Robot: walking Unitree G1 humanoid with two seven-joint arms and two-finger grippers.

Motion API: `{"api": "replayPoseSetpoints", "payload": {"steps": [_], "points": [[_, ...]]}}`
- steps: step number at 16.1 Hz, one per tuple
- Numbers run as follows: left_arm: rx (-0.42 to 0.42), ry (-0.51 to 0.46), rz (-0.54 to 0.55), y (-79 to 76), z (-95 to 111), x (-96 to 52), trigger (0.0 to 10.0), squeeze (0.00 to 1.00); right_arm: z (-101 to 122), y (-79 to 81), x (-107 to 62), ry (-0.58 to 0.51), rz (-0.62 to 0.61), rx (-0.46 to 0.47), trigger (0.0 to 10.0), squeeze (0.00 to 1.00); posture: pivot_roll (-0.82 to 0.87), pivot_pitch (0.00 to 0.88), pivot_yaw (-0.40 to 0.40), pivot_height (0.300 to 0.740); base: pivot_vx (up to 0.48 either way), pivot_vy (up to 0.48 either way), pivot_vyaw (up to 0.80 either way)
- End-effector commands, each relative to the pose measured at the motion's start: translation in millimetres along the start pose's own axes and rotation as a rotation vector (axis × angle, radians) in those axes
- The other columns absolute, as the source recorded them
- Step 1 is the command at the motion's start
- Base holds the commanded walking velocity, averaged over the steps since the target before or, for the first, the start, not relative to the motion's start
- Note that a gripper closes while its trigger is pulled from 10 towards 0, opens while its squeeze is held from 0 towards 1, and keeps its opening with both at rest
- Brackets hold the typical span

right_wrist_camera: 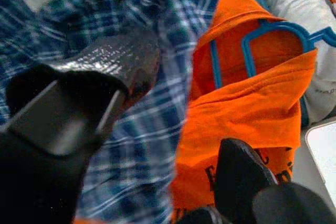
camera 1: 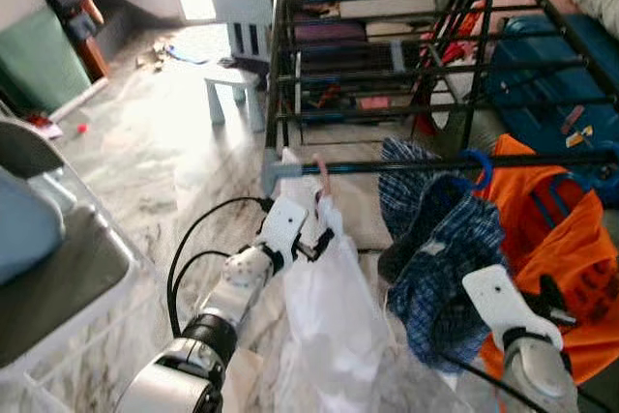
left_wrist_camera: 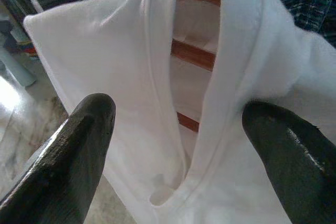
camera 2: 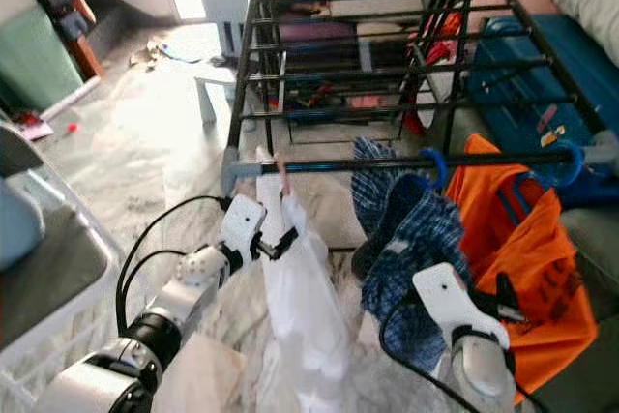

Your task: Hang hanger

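The hanger (left_wrist_camera: 192, 56) sits inside the white shirt (camera 1: 334, 316), its hook (camera 1: 321, 173) up at the rack's front bar (camera 1: 435, 163) so the shirt can dry. The left end effector (camera 1: 314, 239) is right at the collar, fingers (left_wrist_camera: 79, 145) spread apart, not squeezing. The right end effector (right_wrist_camera: 173, 124) is spread too, by the blue checked shirt (camera 1: 435, 249).

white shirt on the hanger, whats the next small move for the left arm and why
Probably ease the left gripper back. The white shirt hangs with its hook up at the rack's front bar, beside the blue plaid shirt, and the wrist view shows the fingers spread either side of the collar, not pinching it.
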State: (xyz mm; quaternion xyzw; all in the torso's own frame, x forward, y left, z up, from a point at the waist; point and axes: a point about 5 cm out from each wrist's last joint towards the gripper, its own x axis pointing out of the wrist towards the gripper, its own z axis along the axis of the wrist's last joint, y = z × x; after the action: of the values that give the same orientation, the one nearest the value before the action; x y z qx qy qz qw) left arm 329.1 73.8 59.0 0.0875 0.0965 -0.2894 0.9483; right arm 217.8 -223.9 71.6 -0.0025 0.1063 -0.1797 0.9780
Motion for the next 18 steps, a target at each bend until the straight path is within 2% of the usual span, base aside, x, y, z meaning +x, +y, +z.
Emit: {"api": "replayPoseSetpoints", "payload": {"steps": [1,6,9,14,16,17,18], "points": [[0.002,0.023,0.022,5.1,-6.0,-3.2,10.0,0.0,-1.6,1.9,-1.3,0.011,0.007,-0.004,10.0,1.0,-0.06,0.0,0.04,0.74,-0.307,0.0,0.0],[0.0,0.028,0.03,4.6,-10.5,-5.8,10.0,0.0,-6.2,5.0,-3.8,0.026,0.023,-0.008,10.0,1.0,-0.05,0.0,0.031,0.74,-0.307,0.0,0.0],[-0.002,0.016,0.038,5.7,-6.0,-3.3,10.0,0.0,-1.1,5.6,0.9,0.009,0.033,-0.022,10.0,1.0,-0.04,0.0,0.026,0.74,-0.305,0.0,0.0],[0.006,-0.006,0.12,20.9,0.1,-4.9,10.0,0.0,2.7,7.3,7.5,-0.01,0.046,-0.025,10.0,1.0,-0.01,0.0,0.015,0.74,-0.306,0.0,0.0],[0.02,-0.035,0.189,32.8,3.6,-9.1,10.0,0.0,1.3,9.1,7.6,-0.013,0.064,-0.028,10.0,1.0,0.01,0.0,0.0,0.74,-0.124,0.0,0.0],[0.081,-0.071,0.303,53.1,8.6,-18.3,10.0,0.0,3.6,11.5,9.1,-0.03,0.087,-0.023,10.0,1.0,0.05,0.0,-0.027,0.74,0.0,0.0,0.0],[0.159,-0.117,0.343,64.7,14.2,-26.0,10.0,0.0,6.2,14.6,10.9,-0.043,0.102,-0.03,10.0,1.0,0.06,0.0,-0.035,0.74,0.0,0.0,0.0]]}}
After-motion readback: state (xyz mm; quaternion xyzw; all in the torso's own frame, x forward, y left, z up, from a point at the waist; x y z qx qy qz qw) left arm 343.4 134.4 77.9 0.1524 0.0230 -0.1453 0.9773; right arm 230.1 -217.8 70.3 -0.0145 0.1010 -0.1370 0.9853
